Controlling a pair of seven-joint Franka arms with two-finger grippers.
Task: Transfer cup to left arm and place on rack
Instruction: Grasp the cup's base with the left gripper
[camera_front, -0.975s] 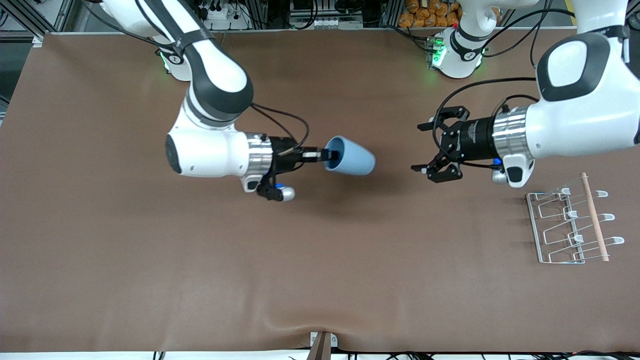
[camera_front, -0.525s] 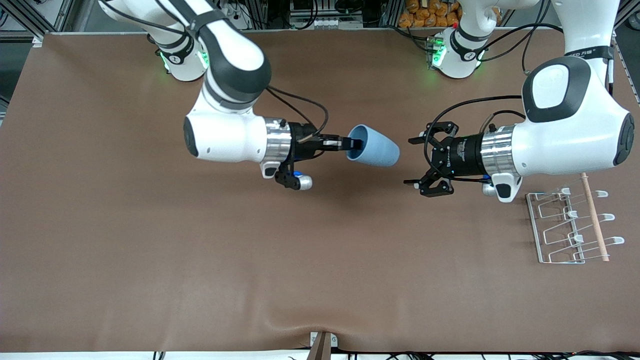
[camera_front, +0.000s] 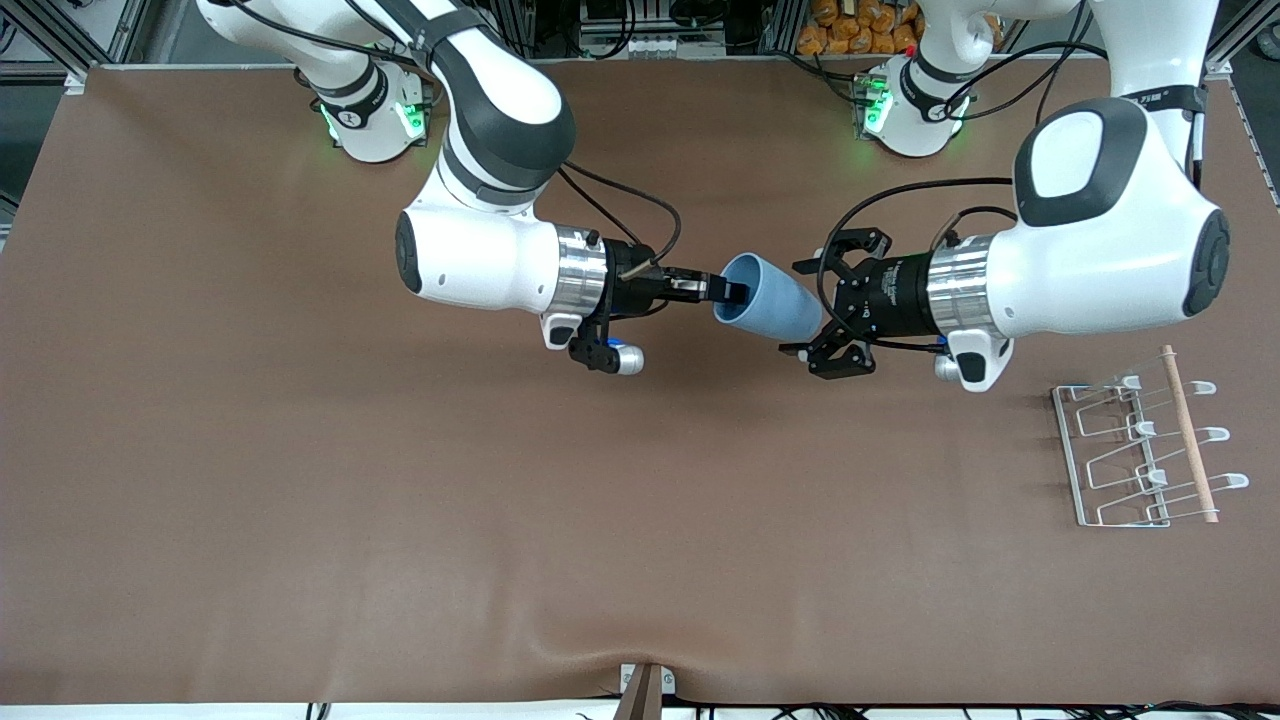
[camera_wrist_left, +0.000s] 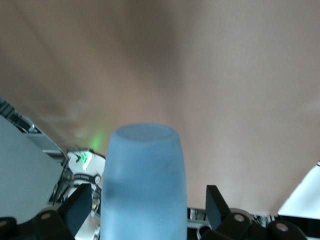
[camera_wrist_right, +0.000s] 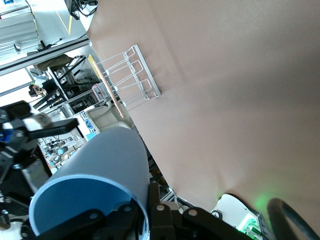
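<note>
The right arm reaches in from its base at the top of the front view, its forearm lying level over the middle of the brown tabletop (camera_front: 400, 500). Its claw, the right claw (camera_front: 722, 291), is pinched on the rim of the cup (camera_front: 768, 306), with one finger inside the mouth and the other against the outer wall. The right wrist view shows the same grip close up, the rim caught between the black fingers (camera_wrist_right: 155, 200) with the open mouth turned toward the wrist.

The cup is light blue and held on its side in the air above the tabletop's middle, its mouth toward the right arm and its closed base pointing at the left arm.

The left claw (camera_front: 822, 308) meets that base end from the left arm's side. Its fingers are spread wide, one on each side of the cup's narrow end and clear of its wall. In the left wrist view the cup (camera_wrist_left: 144, 185) stands between the two dark fingertips (camera_wrist_left: 80, 206) with a gap at each flank.

The rack (camera_front: 1125, 455) sits on the tabletop toward the left arm's end, nearer the front camera than both claws and well apart from the cup. A light wooden rod (camera_front: 1188, 432) runs along its outer side.
</note>
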